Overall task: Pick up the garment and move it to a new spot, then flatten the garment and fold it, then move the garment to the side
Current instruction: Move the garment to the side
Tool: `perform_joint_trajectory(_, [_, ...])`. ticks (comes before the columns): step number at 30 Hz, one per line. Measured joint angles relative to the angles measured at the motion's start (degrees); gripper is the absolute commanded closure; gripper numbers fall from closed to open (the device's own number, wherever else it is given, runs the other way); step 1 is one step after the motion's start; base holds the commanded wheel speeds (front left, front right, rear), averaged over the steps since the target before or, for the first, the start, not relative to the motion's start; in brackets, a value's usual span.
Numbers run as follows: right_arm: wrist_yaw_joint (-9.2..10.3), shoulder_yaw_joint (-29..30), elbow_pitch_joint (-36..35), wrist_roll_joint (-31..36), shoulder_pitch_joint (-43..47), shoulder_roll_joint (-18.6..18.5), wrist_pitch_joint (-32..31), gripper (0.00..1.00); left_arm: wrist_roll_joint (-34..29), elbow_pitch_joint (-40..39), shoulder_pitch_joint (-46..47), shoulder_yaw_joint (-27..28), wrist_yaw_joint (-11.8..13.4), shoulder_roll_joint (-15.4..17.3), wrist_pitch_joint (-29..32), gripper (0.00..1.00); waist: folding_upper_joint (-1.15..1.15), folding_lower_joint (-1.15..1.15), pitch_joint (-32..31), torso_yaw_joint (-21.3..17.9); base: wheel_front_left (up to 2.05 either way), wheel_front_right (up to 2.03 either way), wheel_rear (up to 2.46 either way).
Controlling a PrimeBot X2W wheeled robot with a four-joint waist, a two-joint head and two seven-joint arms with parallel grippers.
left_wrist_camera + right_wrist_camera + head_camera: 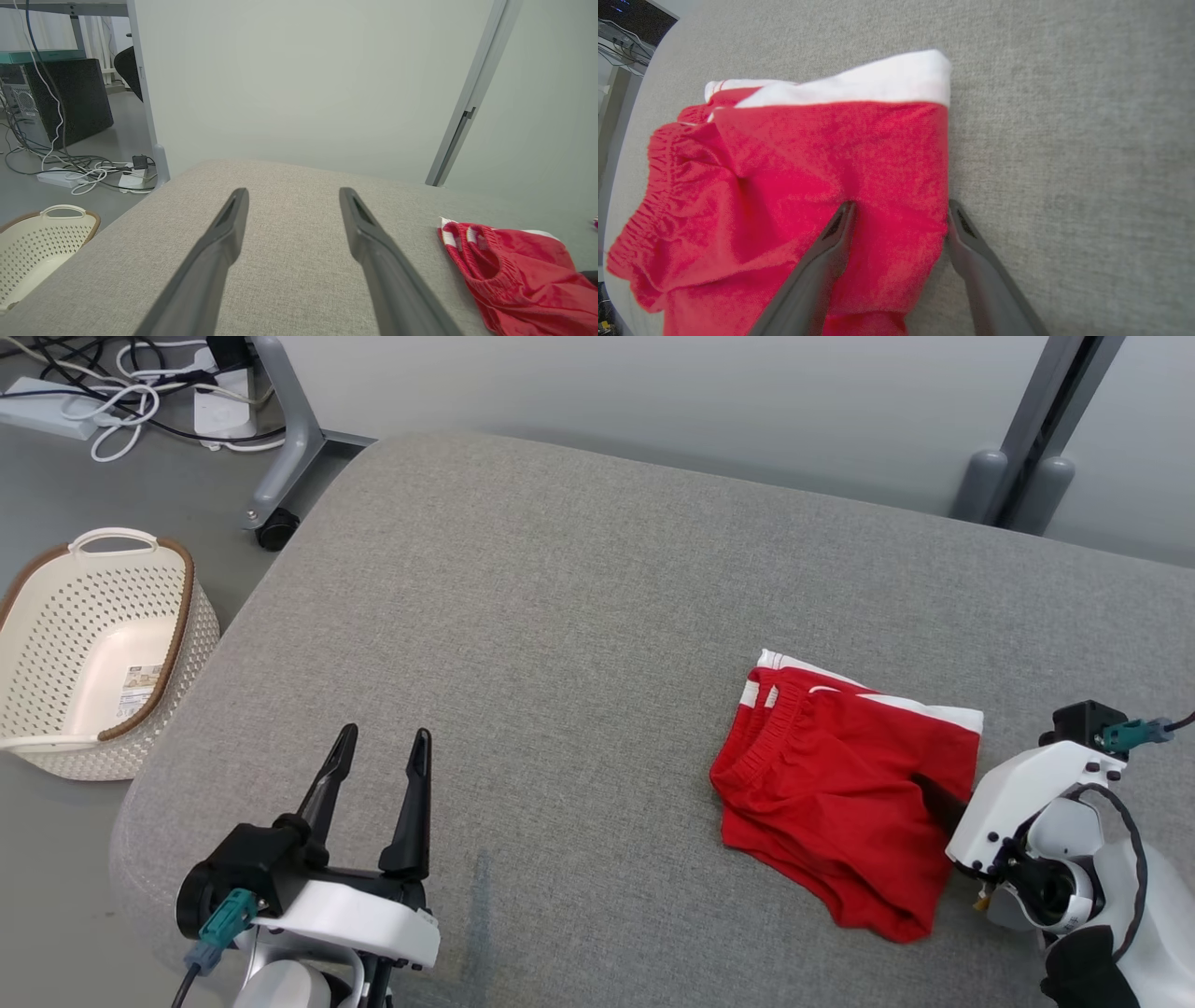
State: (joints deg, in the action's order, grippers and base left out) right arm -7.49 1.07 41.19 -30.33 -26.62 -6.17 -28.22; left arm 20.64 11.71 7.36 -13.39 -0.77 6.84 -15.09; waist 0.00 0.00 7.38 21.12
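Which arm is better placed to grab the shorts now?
Right. The right fingers stand open astride the edge of the shorts; the left fingers are open too, but far off over bare cushion.

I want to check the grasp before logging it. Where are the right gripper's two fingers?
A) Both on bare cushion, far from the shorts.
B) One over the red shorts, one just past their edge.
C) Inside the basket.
B: the right gripper stands open astride the side edge of the red shorts on the grey cushion.
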Motion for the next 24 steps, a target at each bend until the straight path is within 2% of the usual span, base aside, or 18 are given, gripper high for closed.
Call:
perform_joint_trajectory(1, [0.00,-0.03,-0.30,-0.48,0.07,0.20,0.18,0.73,-0.07,0.04,0.03,0.04,-0.04,0.01,0.00,0.00,0.00,0.00,0.02,-0.09,0.00,0.00,0.00])
perform_joint_trajectory(2, [0.01,-0.15,-0.63,-0.82,0.18,0.32,0.69,1.00,-0.21,0.08,0.14,0.04,-0.21,0.00,0.00,0.00,0.00,0.00,0.07,-0.19,0.00,0.00,0.00])
perform_joint_trajectory(8, [0.01,-2.20,-2.21,-2.05,0.18,0.64,4.01,1.00,-0.97,0.18,0.69,-0.07,-1.18,0.04,0.00,0.00,0.00,0.00,-0.16,-1.86,0.00,0.00,0.00])
perform_joint_trajectory(13, [0.00,-4.67,-4.54,-3.58,0.09,-0.21,6.06,1.00,-1.49,-0.54,0.99,-1.51,-2.05,-0.19,0.00,0.00,0.00,0.00,-0.70,-4.74,0.00,0.00,0.00])
perform_joint_trajectory(24, [0.01,-8.94,-8.99,-5.52,-5.15,-6.33,5.73,1.00,-2.94,-3.52,3.75,-4.80,-2.93,-0.26,1.53,0.00,0.00,0.00,1.06,-14.41,0.00,0.00,0.00])
